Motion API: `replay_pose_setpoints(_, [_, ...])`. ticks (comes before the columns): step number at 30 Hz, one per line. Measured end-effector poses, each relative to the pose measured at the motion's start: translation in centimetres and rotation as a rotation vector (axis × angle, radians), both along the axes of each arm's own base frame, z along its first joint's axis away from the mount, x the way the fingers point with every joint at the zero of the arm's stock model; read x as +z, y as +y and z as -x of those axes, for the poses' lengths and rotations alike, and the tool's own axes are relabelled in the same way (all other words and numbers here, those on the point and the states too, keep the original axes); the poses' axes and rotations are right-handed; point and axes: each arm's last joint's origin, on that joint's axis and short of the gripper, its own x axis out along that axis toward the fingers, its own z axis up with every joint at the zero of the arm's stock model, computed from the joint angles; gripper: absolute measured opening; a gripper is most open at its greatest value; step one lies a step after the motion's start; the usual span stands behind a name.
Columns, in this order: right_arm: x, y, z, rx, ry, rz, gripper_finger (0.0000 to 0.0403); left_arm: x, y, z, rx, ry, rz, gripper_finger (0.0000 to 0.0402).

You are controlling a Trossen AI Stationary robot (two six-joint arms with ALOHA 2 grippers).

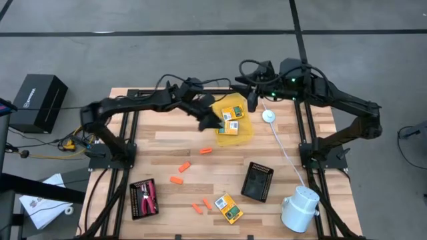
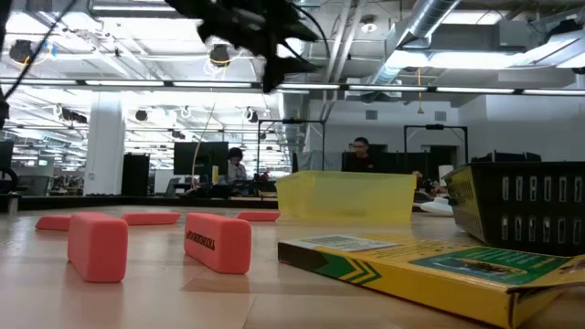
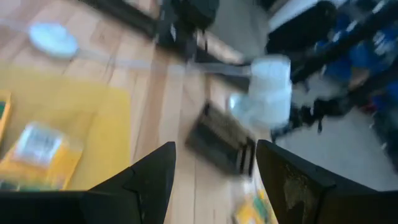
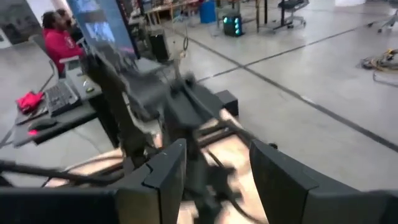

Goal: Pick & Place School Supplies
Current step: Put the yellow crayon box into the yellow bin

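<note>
Nearest the low camera, a yellow-and-green card box [image 2: 439,265] lies flat at the lower right of the frame, with two orange sticks [image 2: 219,242] standing just left of it and more lying farther back.

From above, that box [image 1: 229,207] sits at the lower middle of the wooden table [image 1: 167,143], with the orange sticks [image 1: 184,167] scattered from the table's middle down toward its lower edge. Two more card boxes [image 1: 231,117] lie inside the translucent yellow tray [image 1: 244,134] at the upper middle. The red-handled pliers [image 1: 149,195] rest in a black ribbed tray [image 1: 143,198] at the lower left; a second black ribbed tray [image 1: 257,181] stands right of centre. A white cylinder [image 1: 299,209] sits at the lower right corner, and a white disc [image 1: 268,116] lies right of the yellow tray with a white cord running between them.

Grey floor surrounds the table, with a black box [image 1: 37,101] at the left. The low view looks into a workshop hall with ceiling lights, ducts and people seated at desks in the distance.

The left gripper [image 1: 212,120] hangs over the left edge of the yellow tray, its fingers [image 3: 146,180] spread apart and empty in the left wrist view. The right gripper [image 1: 252,100] hovers at the tray's upper right, fingers [image 4: 165,171] parted around nothing.
</note>
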Motion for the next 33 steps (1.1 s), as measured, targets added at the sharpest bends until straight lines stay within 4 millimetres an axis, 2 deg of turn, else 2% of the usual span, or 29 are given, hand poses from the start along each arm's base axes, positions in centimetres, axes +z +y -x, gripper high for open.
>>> replay_pose_setpoints(6, [-1.2,2.1,0.1,0.046,0.110,-0.115,0.0165,3.1,-4.1,3.9,0.025,0.108,-0.153,0.0220])
replay_pose_setpoints(13, [-3.7,8.1,-0.5,0.150,0.284,-0.367,0.0160,5.7,-6.5,7.7,0.170,0.144,-0.230,0.0220])
replay_pose_setpoints(19, [-5.9,15.5,-2.1,0.199,0.338,-0.654,0.0160,6.4,-7.3,10.3,0.214,0.096,-0.238,0.0220])
replay_pose_setpoints(24, [-10.5,23.1,-4.5,0.062,0.372,-0.890,0.0160,5.4,-7.8,12.2,0.179,0.096,-0.232,0.0220])
replay_pose_setpoints(28, [-14.3,28.7,-6.4,-0.019,0.311,-1.130,0.0164,5.0,-8.6,13.8,0.118,0.053,-0.210,0.0220])
replay_pose_setpoints(33, [-18.1,33.6,-7.8,-0.105,0.196,-1.340,0.0166,4.7,-9.4,15.4,0.087,0.003,-0.212,0.0220])
